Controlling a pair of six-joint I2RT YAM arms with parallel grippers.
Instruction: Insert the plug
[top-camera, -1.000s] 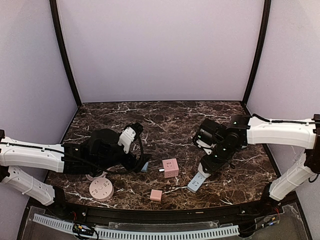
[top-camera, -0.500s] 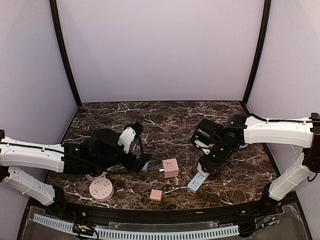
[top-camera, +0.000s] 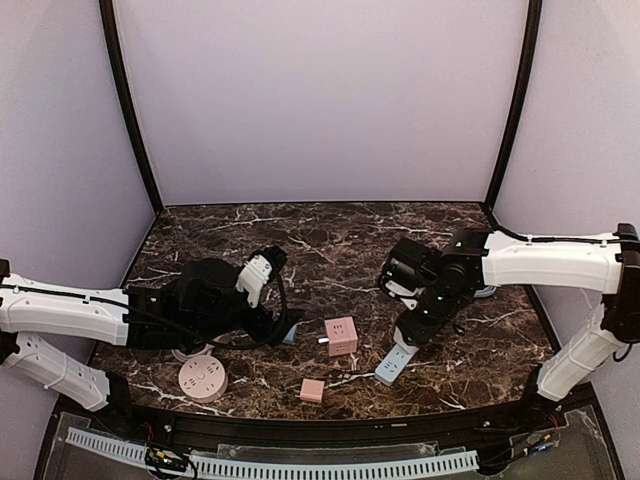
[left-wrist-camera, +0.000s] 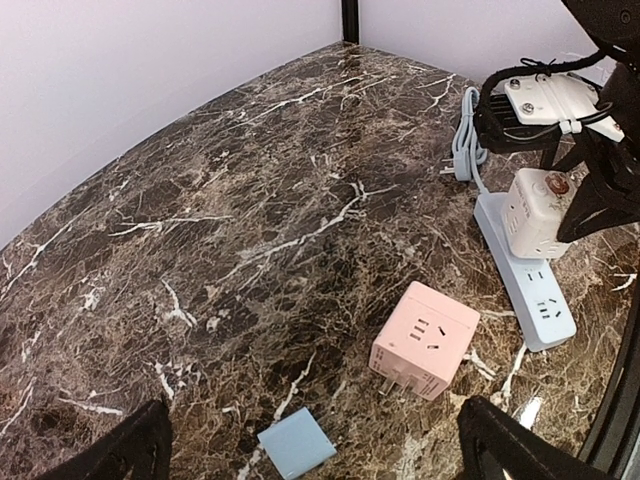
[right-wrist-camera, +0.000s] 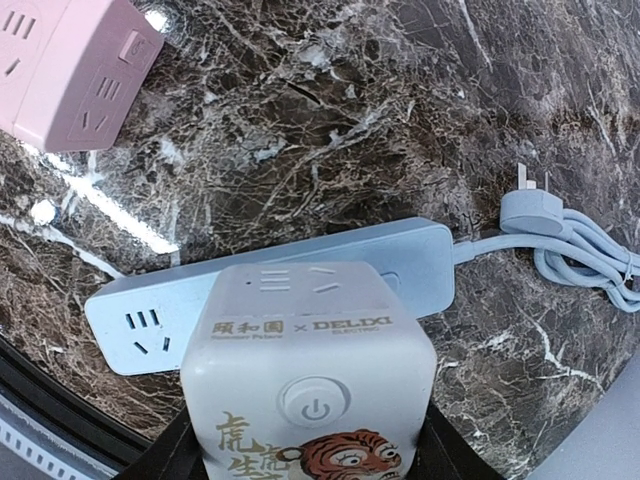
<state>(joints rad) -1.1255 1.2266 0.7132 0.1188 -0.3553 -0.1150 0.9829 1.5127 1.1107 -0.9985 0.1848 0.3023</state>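
Observation:
My right gripper (top-camera: 415, 325) is shut on a white cube plug adapter (right-wrist-camera: 310, 370) with a tiger print and a power button. It holds the adapter directly over the light blue power strip (right-wrist-camera: 270, 290), which lies flat on the marble table. The adapter's prongs are hidden, and whether they are in the strip cannot be told. The free sockets at the strip's near end show (right-wrist-camera: 145, 335). In the left wrist view the white adapter (left-wrist-camera: 535, 210) sits over the far part of the strip (left-wrist-camera: 530, 290). My left gripper (left-wrist-camera: 310, 455) is open and empty, its fingers either side of a small blue square block (left-wrist-camera: 296, 443).
A pink cube adapter (top-camera: 341, 335) lies on its side left of the strip, prongs showing (left-wrist-camera: 425, 340). A small pink square (top-camera: 312, 390) and a round pink socket (top-camera: 203, 380) lie near the front edge. The strip's cable and plug (right-wrist-camera: 535, 210) are coiled to the right.
My right arm has shifted slightly left with the white adapter, staying over the strip. The left arm has not moved.

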